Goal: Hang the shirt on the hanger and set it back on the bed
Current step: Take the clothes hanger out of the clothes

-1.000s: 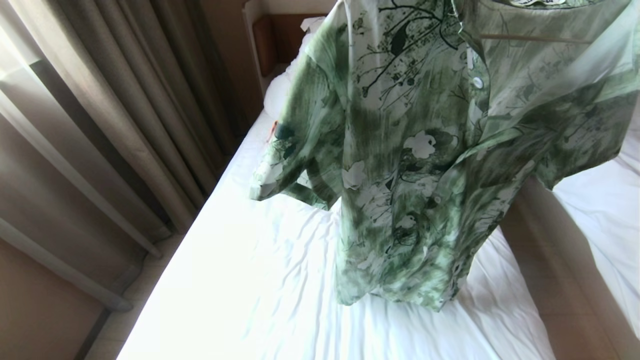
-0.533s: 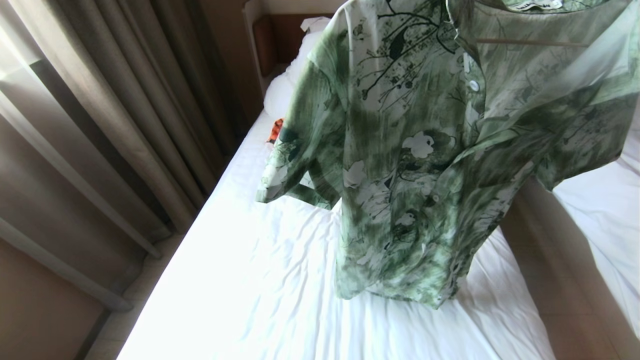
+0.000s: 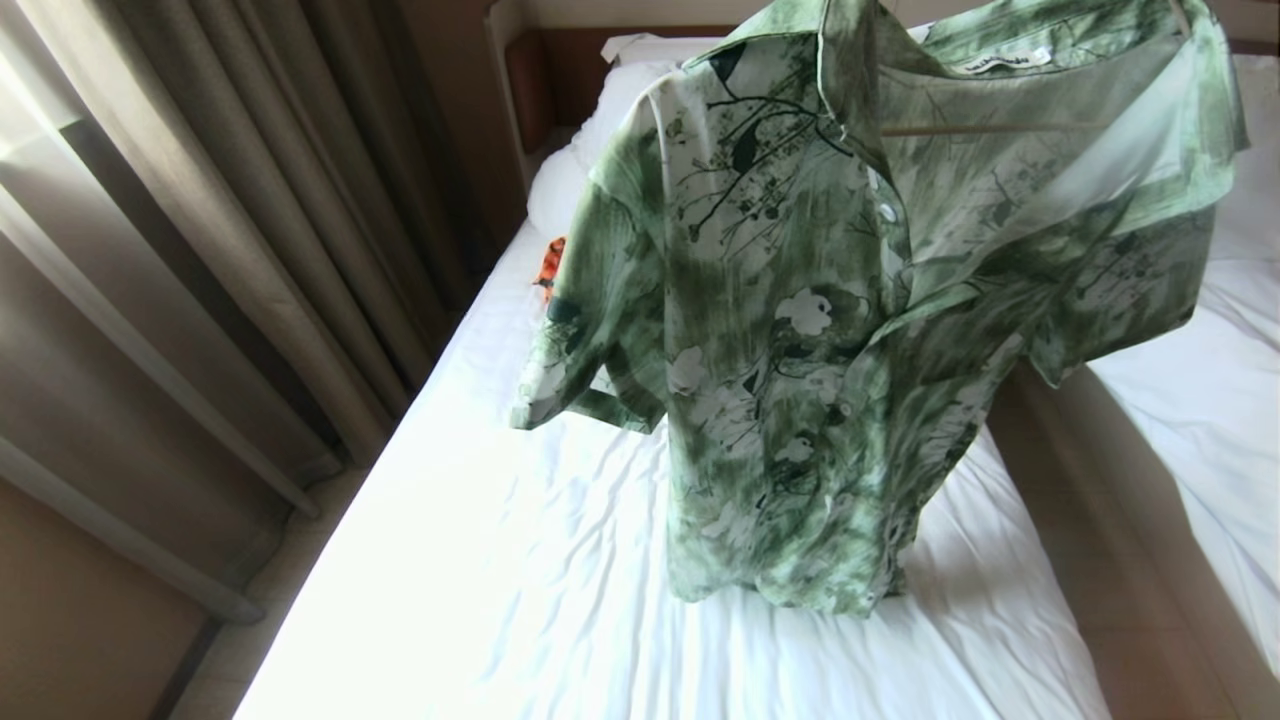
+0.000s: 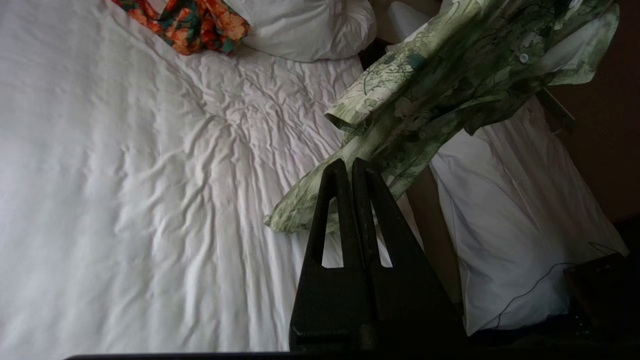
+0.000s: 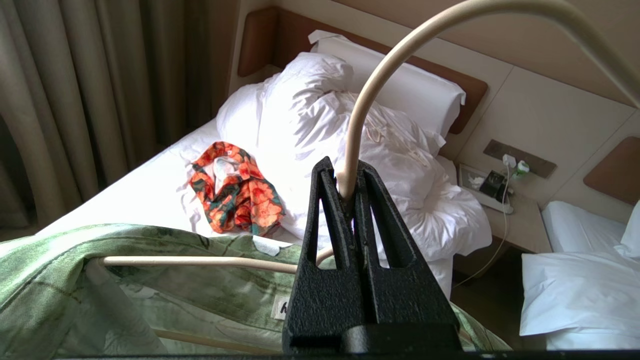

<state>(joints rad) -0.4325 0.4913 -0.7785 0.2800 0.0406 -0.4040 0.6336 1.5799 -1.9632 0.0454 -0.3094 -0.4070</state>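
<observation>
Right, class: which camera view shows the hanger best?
The right wrist view: the hanger shows its hook, gripped by the right pincer, and bars inside the shirt. Head view shows one bar; the left wrist view shows none.

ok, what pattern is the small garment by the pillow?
Orange flowers on dark green, on the garment; the right wrist view shows it best.

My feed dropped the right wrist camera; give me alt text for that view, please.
The right gripper is shut on the hanger at the foot of its curved hook, with the shirt draped on the hanger below. Beyond lie the bed with a rumpled duvet and an orange floral garment.
</observation>
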